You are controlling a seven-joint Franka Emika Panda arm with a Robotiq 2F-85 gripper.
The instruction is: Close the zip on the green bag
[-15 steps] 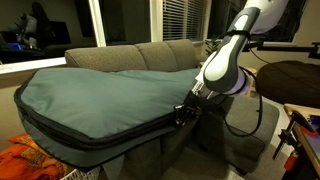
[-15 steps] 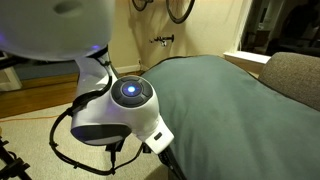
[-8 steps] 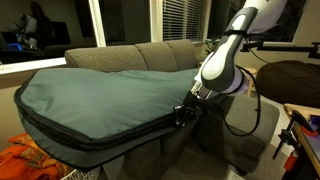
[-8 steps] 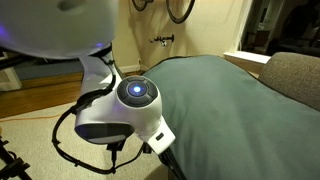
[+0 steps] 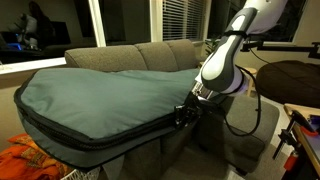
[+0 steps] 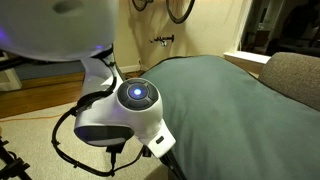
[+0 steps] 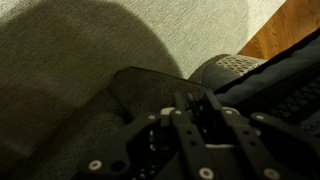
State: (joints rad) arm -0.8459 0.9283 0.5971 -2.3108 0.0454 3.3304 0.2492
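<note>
The green bag (image 5: 100,98) lies flat over the grey sofa, a wide teal oval with black edge trim; it also shows in an exterior view (image 6: 225,95). The zip (image 5: 110,141) runs as a dark line along its near black edge. My gripper (image 5: 182,114) sits at the bag's right end, right on that edge. In the wrist view the fingers (image 7: 197,102) are slightly apart with a thin dark piece of the zip between them, against the dark trim. In an exterior view the wrist (image 6: 135,110) hides most of the gripper.
The grey sofa (image 5: 150,55) carries the bag, and its arm shows in an exterior view (image 6: 295,75). An orange cloth (image 5: 30,160) lies at the front left. A dark round seat (image 5: 290,80) and a wooden table edge (image 5: 305,115) stand right of the arm.
</note>
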